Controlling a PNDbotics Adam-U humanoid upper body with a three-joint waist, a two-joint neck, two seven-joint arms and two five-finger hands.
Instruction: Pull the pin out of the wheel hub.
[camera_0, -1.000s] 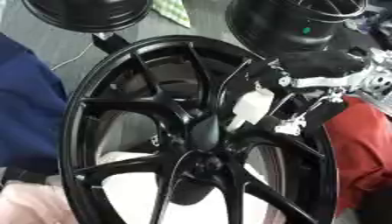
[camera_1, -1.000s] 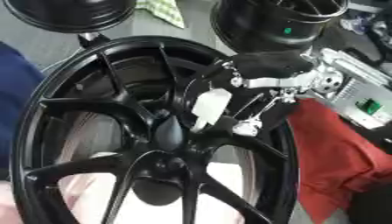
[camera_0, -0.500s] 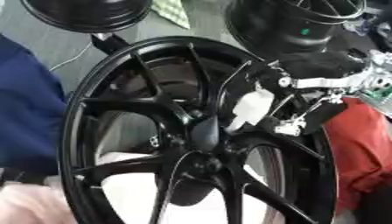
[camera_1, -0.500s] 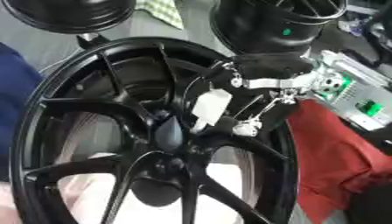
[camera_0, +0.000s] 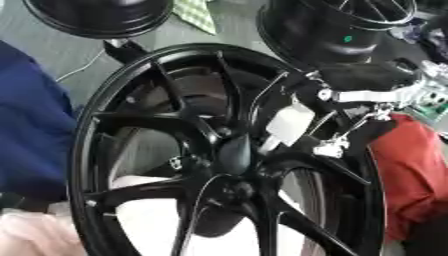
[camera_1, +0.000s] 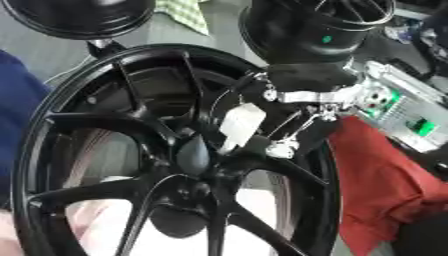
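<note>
Black and silver, the right hand (camera_0: 337, 107) comes in from the right side and lies over the right part of the wheel hub (camera_0: 223, 155). Its fingers (camera_0: 328, 145) are bent downward toward the middle of the wheel, with thin silver rods showing along them. Between the thumb side and the fingers sits a white block-shaped piece (camera_0: 289, 122), just beside the centre of the wheel. Whether the fingers are really closed on this piece I cannot tell, because the hand is partly blurred there. The pin itself I cannot make out with certainty; the white piece is the only small thing at the hub.

The wheel hub is a large glossy black rim with curved spokes, and it fills most of both views, standing tilted. Its dark centre cap (camera_1: 192, 155) is near the white piece, a little to the left and nearer.

At the right of the wheel there is red cloth (camera_1: 385, 185). Farther away stand another black rim (camera_1: 315, 25) and, at the far left, one more black rim (camera_0: 101, 15). Blue cloth (camera_0: 31, 130) shows at the left edge. The silver forearm of the right hand, with green parts, is at the far right.
</note>
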